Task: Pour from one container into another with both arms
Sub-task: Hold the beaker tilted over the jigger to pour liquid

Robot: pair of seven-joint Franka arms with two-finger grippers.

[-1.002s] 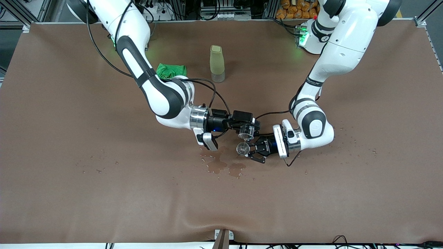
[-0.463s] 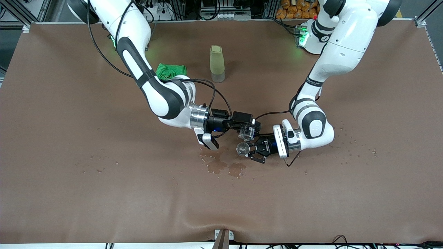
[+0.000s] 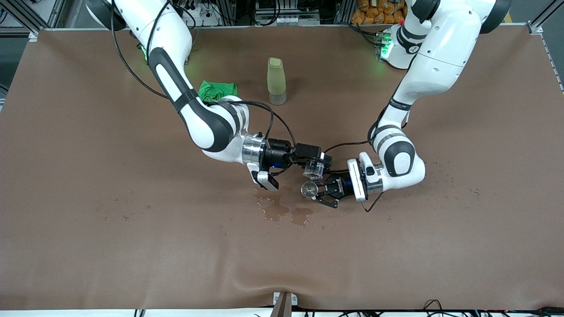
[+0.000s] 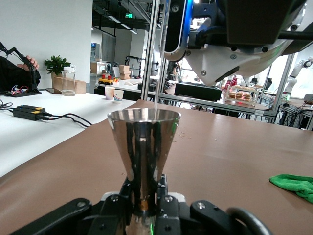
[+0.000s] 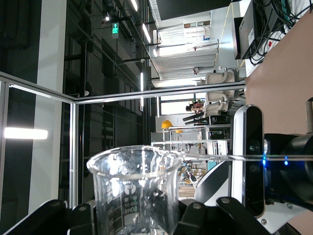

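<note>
- The table point(image 3: 88, 246) carries a wet puddle point(image 3: 282, 210) near its middle.
- The right gripper point(image 3: 312, 162) pinches the glass cup point(image 3: 313, 167), tipped on its side above the puddle.
- The left gripper point(image 3: 325, 190) clamps the stem of the upright silver cup point(image 3: 309, 189), well below the glass cup's lip.
- A thin stream point(image 4: 156, 88) falls into the silver cup.

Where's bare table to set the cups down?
Bare: the wide strip nearer the front camera than the puddle. Crowded: mid-table, where the right gripper tips the glass cup over the metal cup in the left gripper; green cloth and bottle farther up.
</note>
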